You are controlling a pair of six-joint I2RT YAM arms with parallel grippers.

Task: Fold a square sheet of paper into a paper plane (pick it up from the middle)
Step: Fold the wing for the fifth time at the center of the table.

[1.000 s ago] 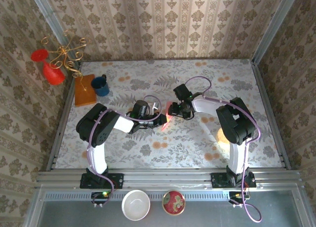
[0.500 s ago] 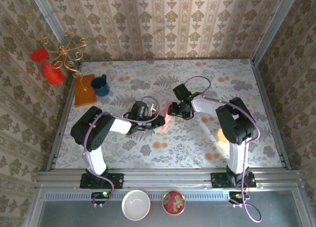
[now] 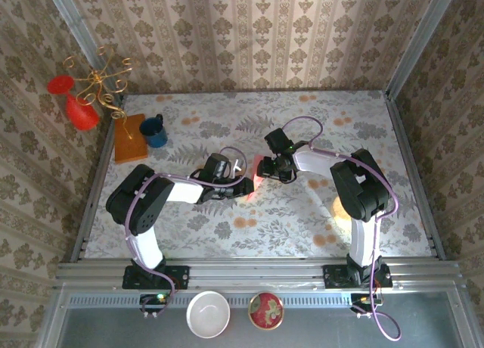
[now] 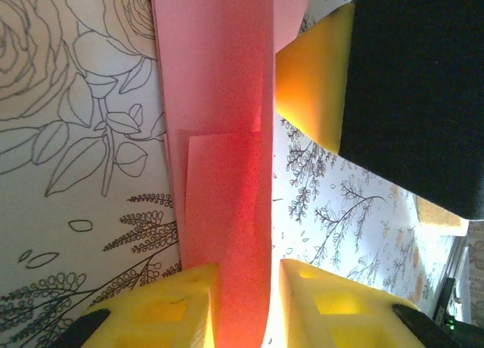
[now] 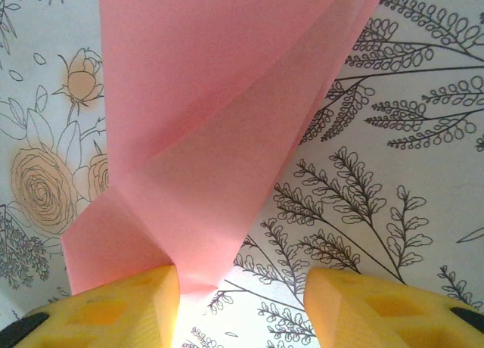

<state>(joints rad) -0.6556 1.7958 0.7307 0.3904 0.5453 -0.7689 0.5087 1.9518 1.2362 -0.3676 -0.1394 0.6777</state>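
The square sheet of paper is salmon-pink and folded into a narrow layered shape. It lies mid-table between my two grippers. In the left wrist view the folded paper runs up between my left gripper's yellow fingers. It rests against the left finger, with a thin bright gap to the other, so the jaws are slightly open around it. In the right wrist view my right gripper stands partly open. The paper's lower corner is beside its left finger. Seen from above, the left gripper and right gripper nearly meet.
A blue mug and an orange-brown board sit at the back left, beside a red vase and a gold wire stand. Two bowls sit in front of the arm bases. Patterned walls enclose the table.
My left arm's elbow has swung out to the left and lower, and the left jaws have eased apart a little around the paper. The right arm and paper stay put.
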